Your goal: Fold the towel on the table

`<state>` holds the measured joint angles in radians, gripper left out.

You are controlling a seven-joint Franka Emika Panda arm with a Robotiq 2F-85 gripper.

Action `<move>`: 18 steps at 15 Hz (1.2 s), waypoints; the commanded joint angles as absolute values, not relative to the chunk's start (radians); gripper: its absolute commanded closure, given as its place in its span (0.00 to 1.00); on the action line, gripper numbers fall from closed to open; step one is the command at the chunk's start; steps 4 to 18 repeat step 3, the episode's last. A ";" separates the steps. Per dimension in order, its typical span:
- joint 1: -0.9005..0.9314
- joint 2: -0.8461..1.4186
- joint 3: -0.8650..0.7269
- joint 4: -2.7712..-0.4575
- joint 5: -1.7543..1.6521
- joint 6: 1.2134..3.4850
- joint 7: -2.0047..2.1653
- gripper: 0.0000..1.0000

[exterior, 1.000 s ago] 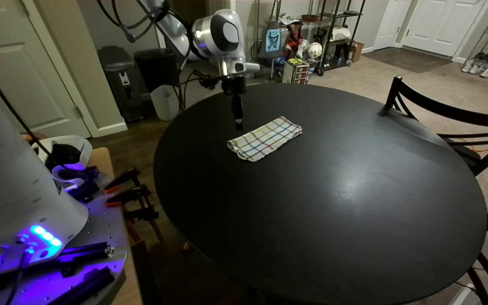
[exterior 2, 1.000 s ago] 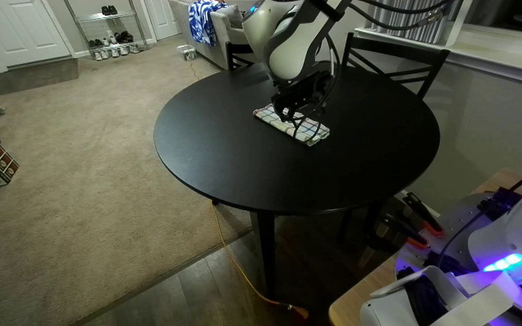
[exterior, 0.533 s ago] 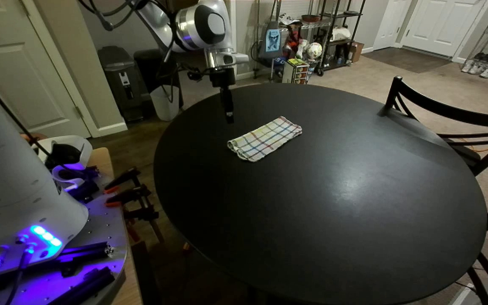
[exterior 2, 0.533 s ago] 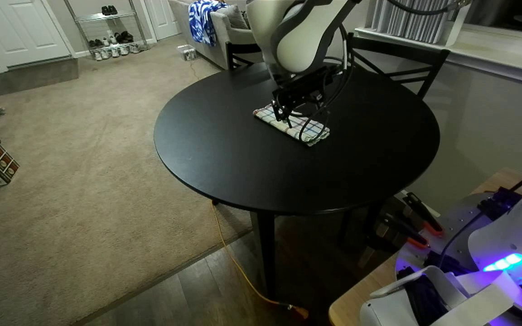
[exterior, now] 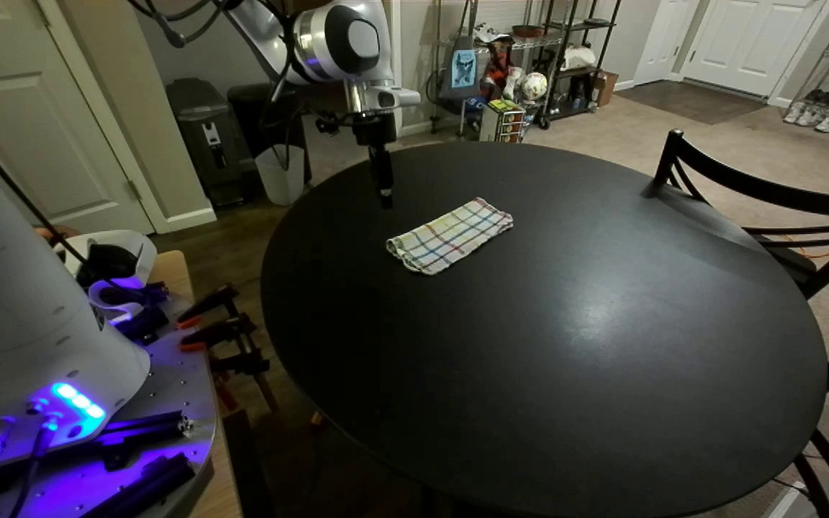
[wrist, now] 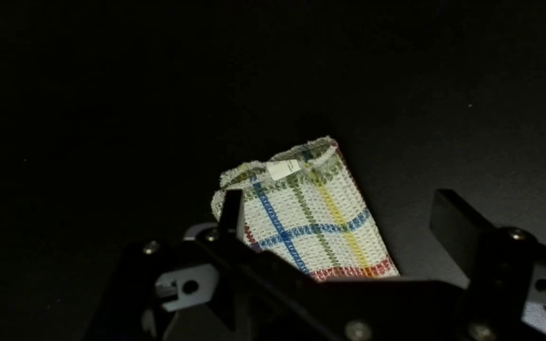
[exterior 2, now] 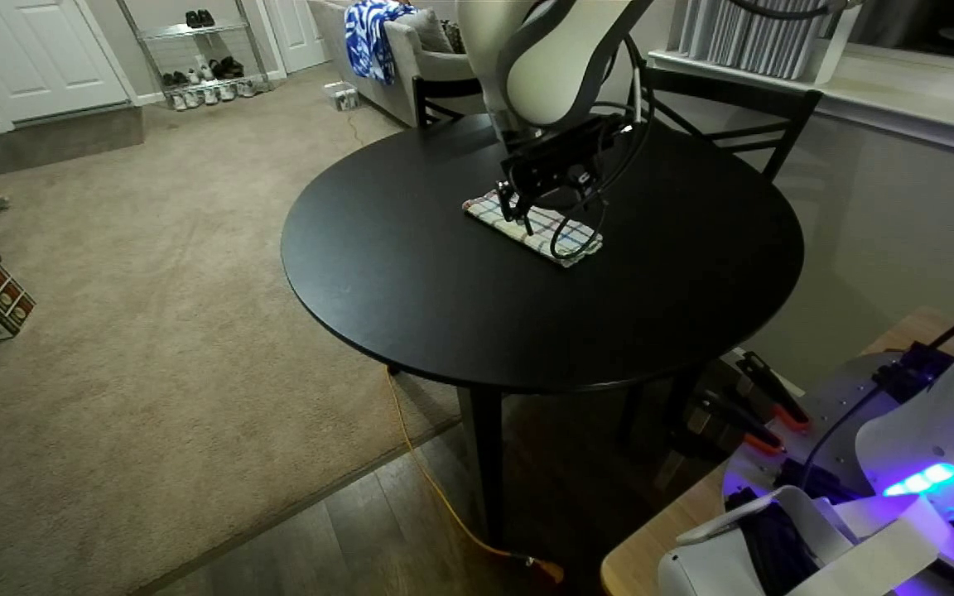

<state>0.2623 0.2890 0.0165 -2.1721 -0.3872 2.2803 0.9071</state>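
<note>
In an exterior view, the robot arm (exterior: 346,43) is hanging at the upper left of the frame, its jaws pointing down over the black table (exterior: 565,360). The towel (exterior: 450,236), white with coloured checks, is lying doubled into a strip near the centre of that frame, and the jaws are hovering to its upper left, apart from it. In the wrist view the jaws are standing wide, with the towel lying between them below the middle and a white tag (wrist: 282,169) showing at its upper edge. In an exterior view, a dark chair (exterior 2: 734,95) is standing at the upper right.
</note>
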 commanded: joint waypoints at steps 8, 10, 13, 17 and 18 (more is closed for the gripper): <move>0.256 0.289 0.023 -2.171 -0.388 2.278 0.908 0.00; 0.256 0.289 0.023 -2.171 -0.388 2.278 0.908 0.00; 0.256 0.289 0.023 -2.171 -0.388 2.278 0.908 0.00; 0.256 0.289 0.023 -2.171 -0.388 2.278 0.908 0.00; 0.256 0.289 0.023 -2.171 -0.388 2.278 0.908 0.00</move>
